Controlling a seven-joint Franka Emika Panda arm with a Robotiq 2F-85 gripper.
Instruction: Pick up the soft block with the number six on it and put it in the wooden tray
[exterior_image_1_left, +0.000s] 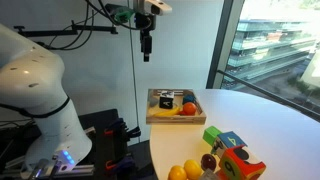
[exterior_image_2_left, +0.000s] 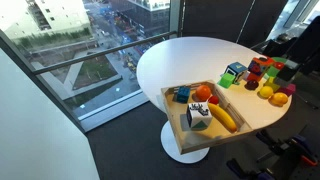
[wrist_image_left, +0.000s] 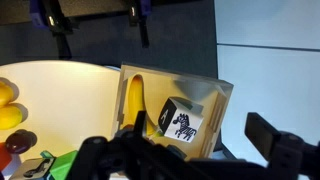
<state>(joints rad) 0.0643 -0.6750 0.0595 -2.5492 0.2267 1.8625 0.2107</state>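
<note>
Our pincer (exterior_image_1_left: 147, 56) hangs high above the table (exterior_image_1_left: 275, 112), and in the wrist view (wrist_image_left: 225, 150) its fingers stand wide apart with nothing between them. The soft block with the number six (exterior_image_1_left: 239, 162) sits far below the pincer and well off to one side, past the wooden tray (exterior_image_1_left: 165, 121), which lies almost under the pincer. The block is a cube with no long axis, so either pair of faces should serve, though it looks turned on the table. It touches or nearly touches the patterned cube (exterior_image_1_left: 230, 141). The green cube (exterior_image_1_left: 213, 135) and the fruit (exterior_image_1_left: 185, 170) are close by, so we judge room for the fingers is tight. In the wrist view the tray (wrist_image_left: 226, 100) already holds a banana (wrist_image_left: 135, 100) and a zebra block (wrist_image_left: 182, 122). Free floor is left beside them.
</note>
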